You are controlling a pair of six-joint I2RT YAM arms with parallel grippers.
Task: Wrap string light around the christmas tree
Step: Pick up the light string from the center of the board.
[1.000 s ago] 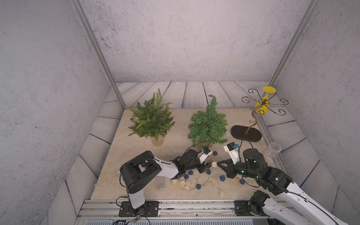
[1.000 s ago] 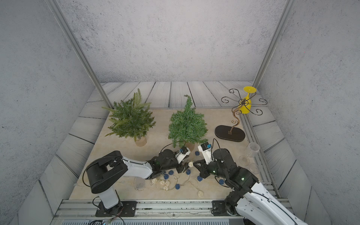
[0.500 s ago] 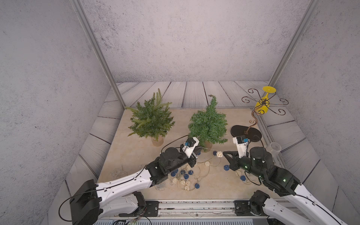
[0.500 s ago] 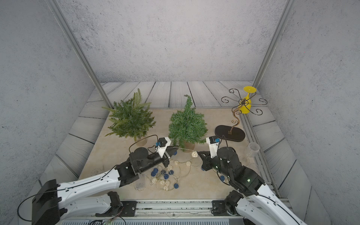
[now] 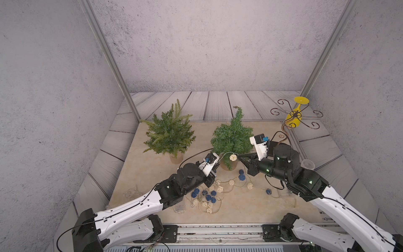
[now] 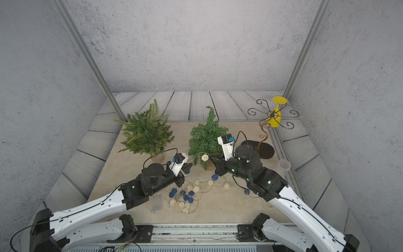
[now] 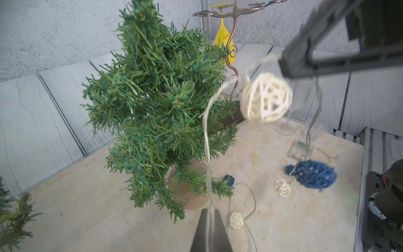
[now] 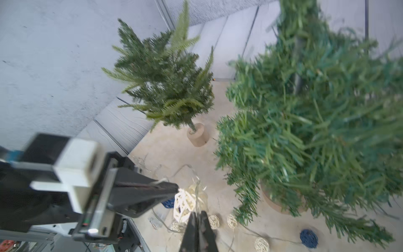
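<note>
The beige stone-look mat (image 5: pixel 148 170) is carrying everything. Near its middle the dark green, bushy artificial christmas tree in a round brown pot (image 5: pixel 232 139) is standing upright, and no wire is lying around its branches yet.

I am reading a top view as a dial centred on that pot, with 12 toward the back wall. The right gripper (image 5: pixel 240 156) is sitting at 2 o'clock and the left gripper (image 5: pixel 216 167) at 9 o'clock. Both are pinched together on the thin pale wire of the string light (image 5: pixel 231 182). A white wicker ball (image 5: pixel 233 157) is hanging between them, in front of the lowest branches. The rest of the string is lying loose from 4 to 8 o'clock.

I am judging the string to be very light, limp and quick to tangle. The balls are looking crushable, so bare wire just beside a ball is seeming the better hold.
</note>
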